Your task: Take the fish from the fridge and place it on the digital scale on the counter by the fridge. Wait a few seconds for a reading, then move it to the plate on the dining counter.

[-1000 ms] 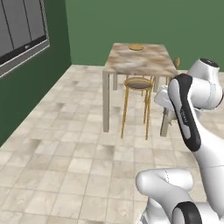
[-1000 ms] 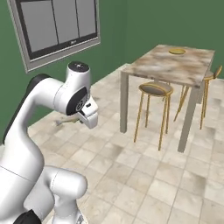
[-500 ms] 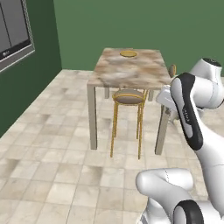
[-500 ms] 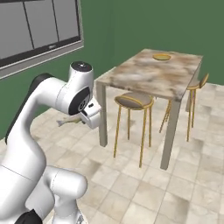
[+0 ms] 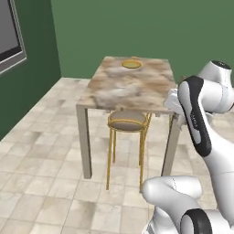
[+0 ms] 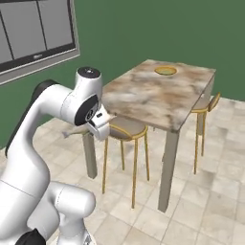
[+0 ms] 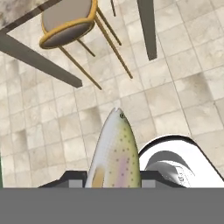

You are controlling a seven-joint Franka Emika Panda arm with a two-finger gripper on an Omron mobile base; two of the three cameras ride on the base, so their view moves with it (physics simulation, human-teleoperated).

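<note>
My gripper [image 7: 111,180] is shut on the fish [image 7: 115,151], a slender speckled yellow-green and whitish body that points away from the hand over the tiled floor. In the right base view the fish [image 6: 72,134] sticks out to the left of the gripper [image 6: 90,130], held at about tabletop height. The dining counter [image 6: 143,98] stands just ahead of the arm, beige-brown and marbled, on grey legs. The plate [image 5: 131,64], with its yellow-orange rim, lies at the counter's far end, and appears again in the right base view, plate [image 6: 165,71]. The fridge and the digital scale are out of view.
A yellow-framed stool [image 5: 128,122] is tucked under the counter's near edge, seen from above as stool [image 7: 68,22]. Another yellow chair [image 6: 205,106] stands at the counter's right side. A grey panelled TV [image 6: 33,38] hangs on the green wall to the left. Tiled floor surrounds the counter.
The whole scene has shifted as the base drove toward the dining counter, which now looks larger and closer. The arm keeps its pose with the fish held.
</note>
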